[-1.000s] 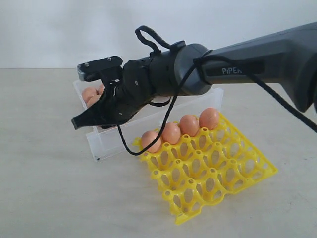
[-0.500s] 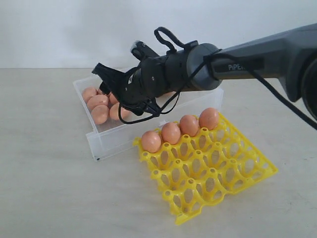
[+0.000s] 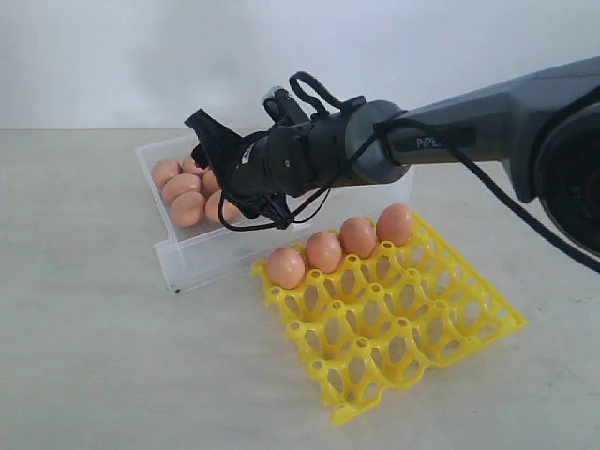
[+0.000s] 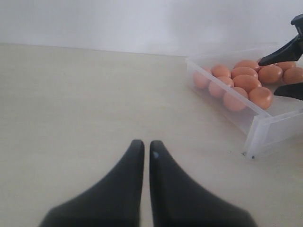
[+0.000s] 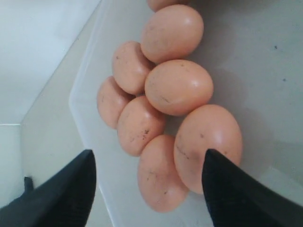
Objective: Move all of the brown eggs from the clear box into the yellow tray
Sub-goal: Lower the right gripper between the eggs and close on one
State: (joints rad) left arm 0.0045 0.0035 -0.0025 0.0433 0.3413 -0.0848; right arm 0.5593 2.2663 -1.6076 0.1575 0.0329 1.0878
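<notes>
**Robot arm lines up its next egg with one row of the tray filled**

The right gripper [image 5: 149,160], its black jaws spread wide and empty, hangs over a cluster of smooth orange-brown eggs [image 3: 183,192] lying in the shallow clear plastic box [image 3: 202,258]. Whether a fingertip touches a shell cannot be told. Four eggs [image 3: 339,244] sit along the far row of the bright yellow lattice egg tray [image 3: 403,347], which lies just beside the box on the pale table [image 3: 94,366]. The left gripper [image 4: 146,147] waits well apart from the box, fingers pressed together on nothing. The step in hand looks like the next pick. It likely calls for lowering the jaws around a single egg, closing gently, then carrying it to a vacant cup.
</notes>
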